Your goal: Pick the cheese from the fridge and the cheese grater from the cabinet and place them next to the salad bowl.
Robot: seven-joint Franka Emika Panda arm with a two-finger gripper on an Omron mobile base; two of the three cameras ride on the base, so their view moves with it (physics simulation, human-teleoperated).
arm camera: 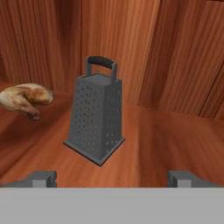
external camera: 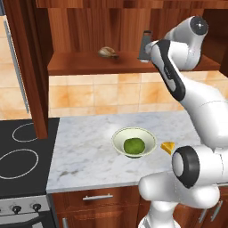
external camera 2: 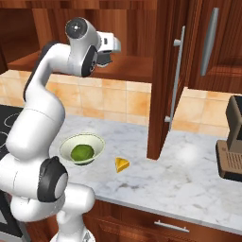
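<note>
1. A reddish-brown cabinet hangs above a marble counter.
2. The salad bowl sits on the counter, the cheese wedge just beside it.
3. The cheese grater stands upright on the cabinet shelf, near a brown lump.
4. The gripper faces the grater, jaws wide apart, holding nothing.

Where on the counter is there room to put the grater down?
Bare marble lies left of the salad bowl toward the stove, and right of the cheese toward the coffee machine. Between bowl and cheese it is tight.
</note>
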